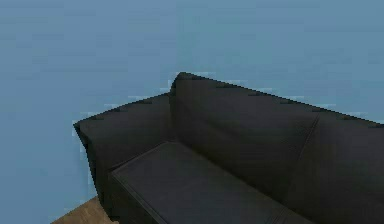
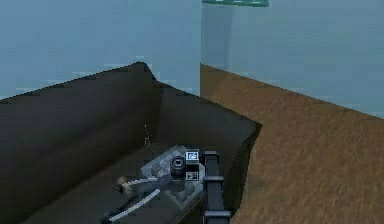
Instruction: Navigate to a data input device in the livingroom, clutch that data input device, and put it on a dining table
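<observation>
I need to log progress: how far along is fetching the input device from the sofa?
Looks done: reaching the sofa, where a flat grey device lies on the seat. In hand: the grasp; the jaws are at that device, and I cannot tell whether they hold it. Left: lifting it and carrying it to a dining table.

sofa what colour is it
The sofa is black to very dark grey, best seen in the forward view.

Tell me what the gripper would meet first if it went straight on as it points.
Probably the sofa's dark seat cushion: the gripper seems to point toward the arm side view's left, along it. A flat grey thing lies by it too; depth is unclear.
</observation>
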